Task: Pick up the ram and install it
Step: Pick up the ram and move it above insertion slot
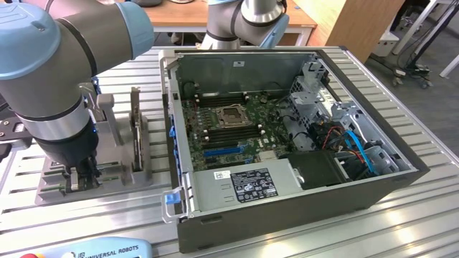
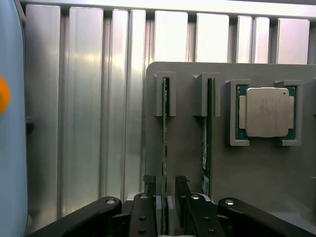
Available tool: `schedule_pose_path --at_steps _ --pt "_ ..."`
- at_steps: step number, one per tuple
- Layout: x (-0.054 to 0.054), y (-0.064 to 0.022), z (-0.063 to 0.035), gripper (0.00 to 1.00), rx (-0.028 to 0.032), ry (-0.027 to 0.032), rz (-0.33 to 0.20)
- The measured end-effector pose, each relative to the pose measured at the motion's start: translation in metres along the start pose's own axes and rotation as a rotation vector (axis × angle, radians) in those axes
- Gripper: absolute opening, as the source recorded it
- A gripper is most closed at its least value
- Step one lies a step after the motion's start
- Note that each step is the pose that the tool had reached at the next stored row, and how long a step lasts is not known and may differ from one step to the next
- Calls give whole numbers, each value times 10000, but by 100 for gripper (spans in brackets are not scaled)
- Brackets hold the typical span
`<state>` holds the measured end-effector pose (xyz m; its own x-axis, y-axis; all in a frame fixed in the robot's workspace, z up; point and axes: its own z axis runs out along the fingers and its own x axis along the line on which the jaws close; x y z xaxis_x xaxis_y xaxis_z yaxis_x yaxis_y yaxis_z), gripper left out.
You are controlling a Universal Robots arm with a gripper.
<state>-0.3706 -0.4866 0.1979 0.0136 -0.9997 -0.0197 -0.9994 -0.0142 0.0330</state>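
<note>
**Open Gripper Straddled the Ram in Its Holder**

The robot arm reached down over a gray holder that sat on the ribbed metal table, at the exterior view's left of an open computer case. The gripper was low over the holder's near end.

In the wrist view, the ram stood on its long edge in a narrow slot of the holder. The gripper was spread apart, with one black finger on each side of the stick and a small gap showing on both sides. Nothing was clamped; the ram sat in its slot, unlifted. Whether either finger brushed the board could not be told.

A second green stick stood in the neighboring slot, parallel to the first and just beside it. Past that, a square silver processor chip lay flat in its own framed pocket on the same holder.

In the exterior view, a dark card stood upright in the holder. Inside the case, the green motherboard lay exposed, with a label-bearing gray power supply along the near side. A pale blue pendant marked with the maker's name rested at the table's front edge.
</note>
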Motion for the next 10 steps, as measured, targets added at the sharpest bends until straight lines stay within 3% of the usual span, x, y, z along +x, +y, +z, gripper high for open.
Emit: schedule_pose_path --at_steps 10 --pt "0 0 1 30 0 0 0"
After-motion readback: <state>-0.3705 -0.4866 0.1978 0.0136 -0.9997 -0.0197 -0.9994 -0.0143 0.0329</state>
